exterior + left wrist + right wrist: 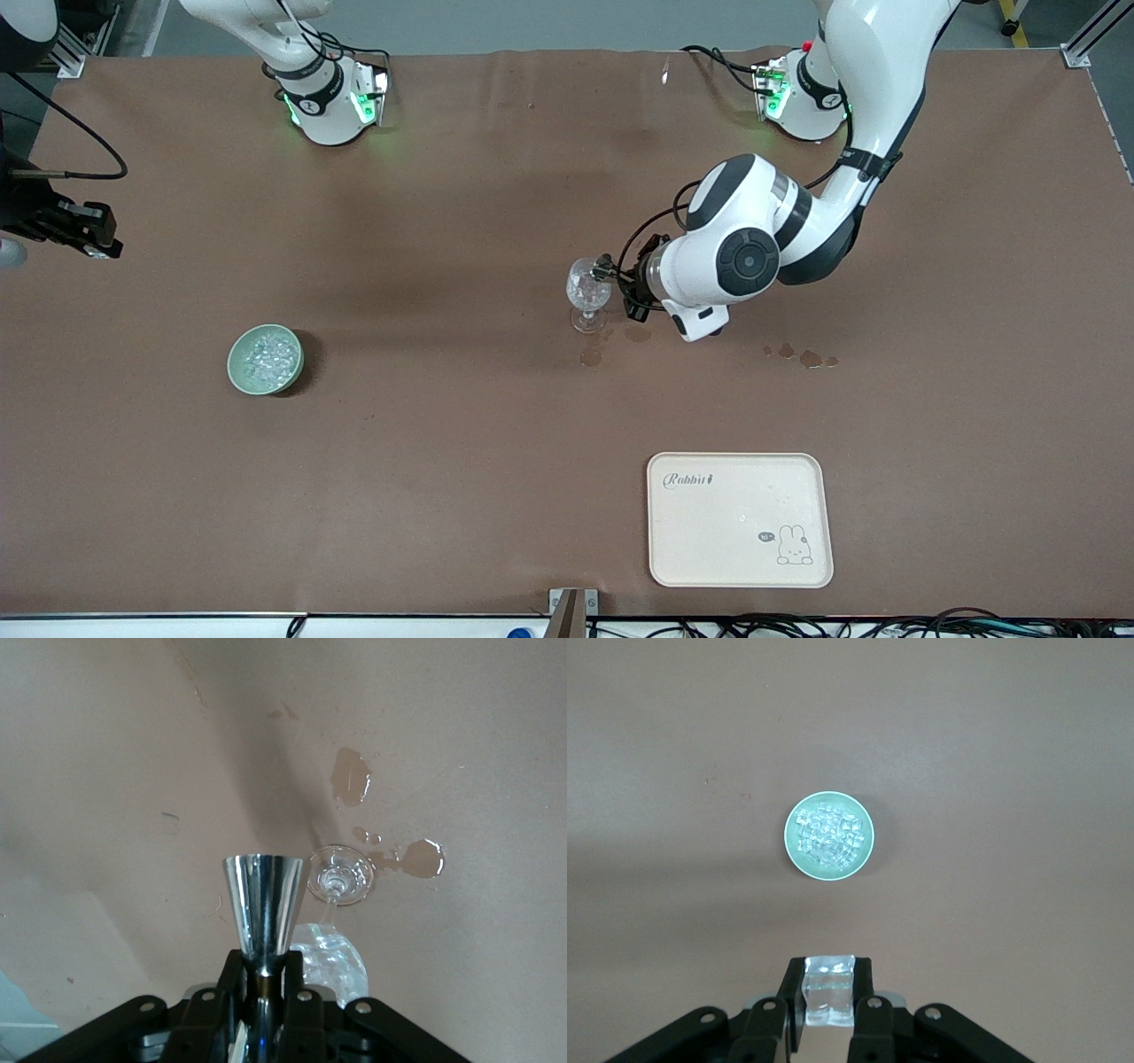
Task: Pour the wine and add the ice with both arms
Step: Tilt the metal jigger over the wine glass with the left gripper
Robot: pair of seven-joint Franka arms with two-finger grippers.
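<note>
A clear stemmed wine glass [588, 292] stands mid-table with glittering ice in its bowl. My left gripper [620, 276] is beside its rim and shut on the stem of a silver metal measuring cup [261, 899], whose mouth points away from the wrist. The glass's foot [341, 875] and ice-filled bowl [335, 961] show next to the cup. My right gripper [829, 979] is shut on a clear ice cube [830, 994], high above the table. It shows at the edge of the front view [89, 235]. A green bowl [792, 843] of ice [827, 833] lies below it.
The green bowl [236, 370] sits toward the right arm's end of the table. Wet spills [592, 355] lie by the glass's foot, and more [802, 357] toward the left arm's end. A cream rabbit tray [740, 518] lies near the front edge.
</note>
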